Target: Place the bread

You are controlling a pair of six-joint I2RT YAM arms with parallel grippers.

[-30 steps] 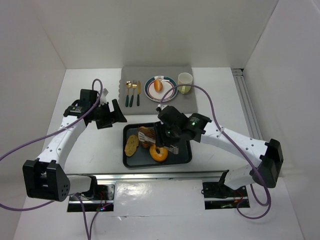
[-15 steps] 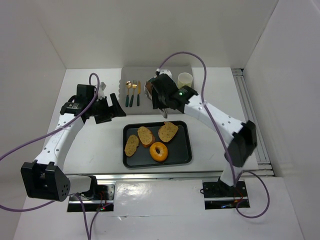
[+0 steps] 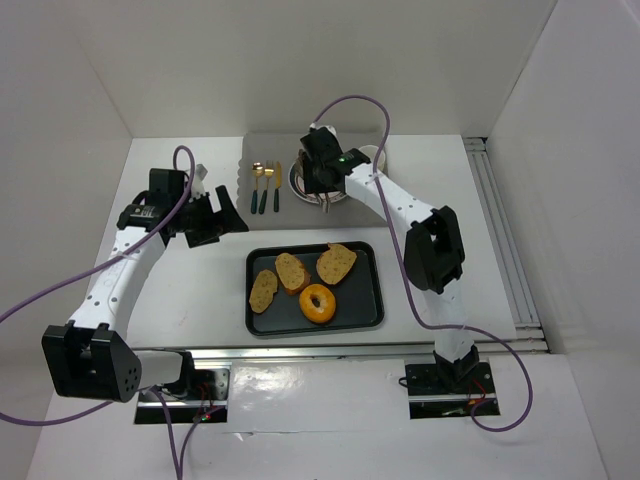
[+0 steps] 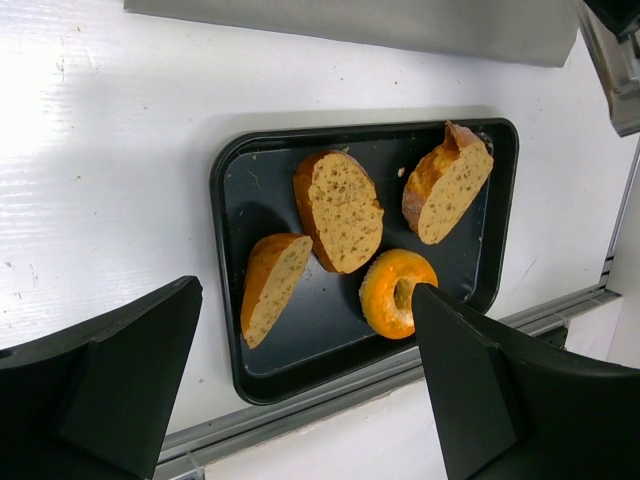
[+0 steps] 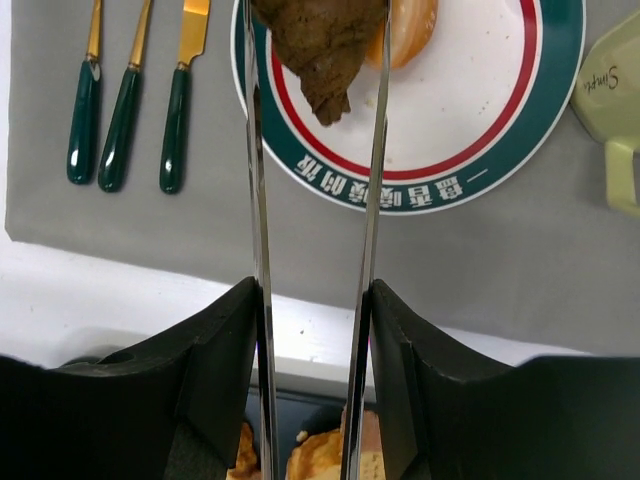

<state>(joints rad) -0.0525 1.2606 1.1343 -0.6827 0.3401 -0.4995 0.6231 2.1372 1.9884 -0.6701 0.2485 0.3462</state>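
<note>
Plate: white, with a thin red ring and a dark green rim band bearing white lettering; bread piece over it dark brown; bun pale orange; cutlery to the left, dark green handles with gold heads; mat grey; cup to the right pale yellow-green; tray black; bread slices, golden-brown crust and tan speckled crumb; ring bun glossy orange; table white.

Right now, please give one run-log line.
right gripper: shut on metal tongs | tongs: holding brown bread slice over red-and-green-rimmed plate | left gripper: open
</note>
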